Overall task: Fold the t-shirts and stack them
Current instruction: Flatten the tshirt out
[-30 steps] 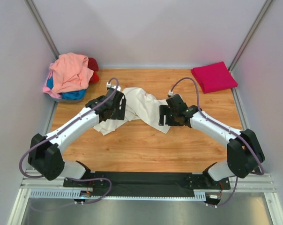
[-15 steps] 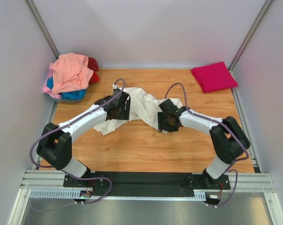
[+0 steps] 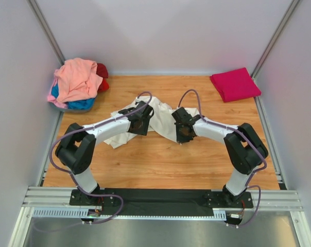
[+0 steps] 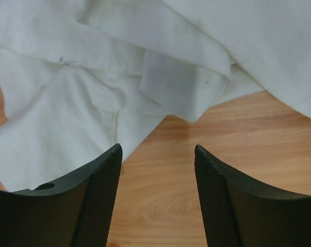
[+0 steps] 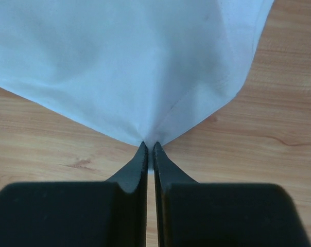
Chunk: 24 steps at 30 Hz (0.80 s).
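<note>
A cream-white t-shirt (image 3: 161, 116) lies crumpled in the middle of the wooden table. My right gripper (image 3: 183, 135) is at the shirt's near right edge. In the right wrist view this gripper (image 5: 149, 148) is shut on a pinched corner of the white cloth (image 5: 135, 67). My left gripper (image 3: 140, 125) is over the shirt's left part. In the left wrist view it (image 4: 158, 154) stands open above bare wood, with folds of the cream-white shirt (image 4: 93, 92) just beyond its tips and beneath the left finger (image 4: 101, 180).
A folded magenta t-shirt (image 3: 235, 84) lies at the back right corner. At the back left a heap holds a salmon-pink shirt (image 3: 77, 77) over a blue one (image 3: 78, 104) and a red one (image 3: 102, 77). Grey walls enclose the table (image 3: 160, 159).
Both grippers have moved down, the left one also inward toward the shirt's middle, and their arms have folded. The right gripper has gone from open to shut on the cloth. The left jaws have narrowed somewhat.
</note>
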### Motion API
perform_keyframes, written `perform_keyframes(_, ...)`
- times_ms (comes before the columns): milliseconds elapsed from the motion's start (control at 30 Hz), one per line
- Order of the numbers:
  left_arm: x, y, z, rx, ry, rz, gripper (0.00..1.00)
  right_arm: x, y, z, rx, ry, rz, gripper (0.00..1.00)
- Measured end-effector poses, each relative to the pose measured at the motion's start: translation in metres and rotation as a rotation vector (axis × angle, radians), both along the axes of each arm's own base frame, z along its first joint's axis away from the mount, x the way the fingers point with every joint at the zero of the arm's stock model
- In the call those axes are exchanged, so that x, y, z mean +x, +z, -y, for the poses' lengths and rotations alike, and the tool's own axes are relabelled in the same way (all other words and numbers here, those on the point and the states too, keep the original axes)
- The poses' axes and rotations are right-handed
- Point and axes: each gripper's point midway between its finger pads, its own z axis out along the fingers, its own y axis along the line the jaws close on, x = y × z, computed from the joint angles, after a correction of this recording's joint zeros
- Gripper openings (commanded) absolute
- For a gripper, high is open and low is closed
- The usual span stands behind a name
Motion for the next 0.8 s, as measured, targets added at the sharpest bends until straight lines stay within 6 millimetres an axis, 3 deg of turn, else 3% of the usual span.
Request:
perform_keyframes(167,0.006,-0.017,0.018,0.028,-0.031,-0.013,0.64,0.003,0.005,0.010,-0.031,-0.011,0.005,0.00)
perform_keyframes(367,0.013,-0.029,0.024,0.073,-0.037,-0.010,0.59,0.021,0.029,0.022,-0.027,-0.044,0.058,0.00)
perform_keyframes(533,0.017,-0.040,0.020,0.118,-0.034,-0.014,0.39,0.028,0.037,0.028,-0.026,-0.057,0.077,0.00)
perform_keyframes(600,0.019,-0.039,0.021,0.119,-0.032,-0.004,0.34,0.027,0.037,0.030,-0.032,-0.055,0.072,0.00)
perform_keyframes(733,0.022,-0.037,0.021,0.128,-0.030,0.007,0.14,0.025,0.036,0.032,-0.039,-0.053,0.064,0.00)
perform_keyframes(800,0.022,-0.036,0.021,0.131,-0.033,0.010,0.10,0.025,0.036,0.032,-0.040,-0.052,0.064,0.00)
